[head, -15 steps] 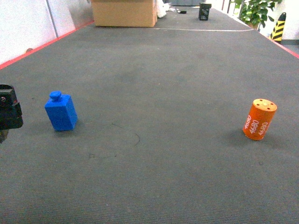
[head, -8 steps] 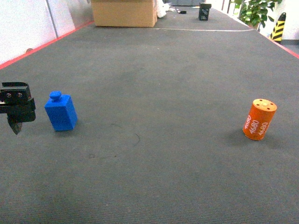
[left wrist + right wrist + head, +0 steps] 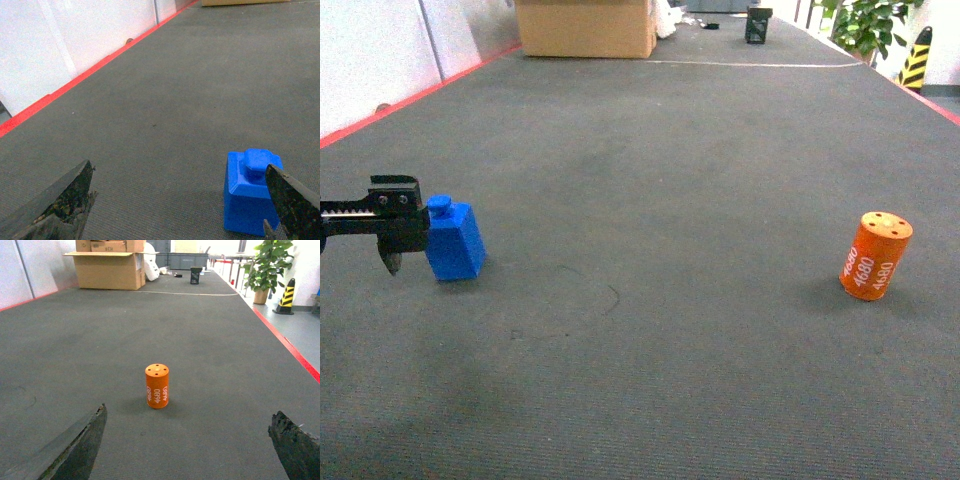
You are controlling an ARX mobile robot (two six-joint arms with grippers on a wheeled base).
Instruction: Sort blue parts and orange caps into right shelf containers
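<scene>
1. Left gripper (image 3: pixel 395 235) was spread wide, empty, just beside the blue part (image 3: pixel 451 240) on the grey floor (image 3: pixel 670 200).
2. Right gripper (image 3: pixel 190 450) was wide too, facing the upright orange cap (image 3: pixel 157 386), well apart.
3. Risk: left fingertip could clip the block and topple it, since it sat off-centre.

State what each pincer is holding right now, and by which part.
Nothing is held. The left pincer is open, with the blue part just inside its right finger, ungripped. The right pincer is open, short of the orange cap.
</scene>
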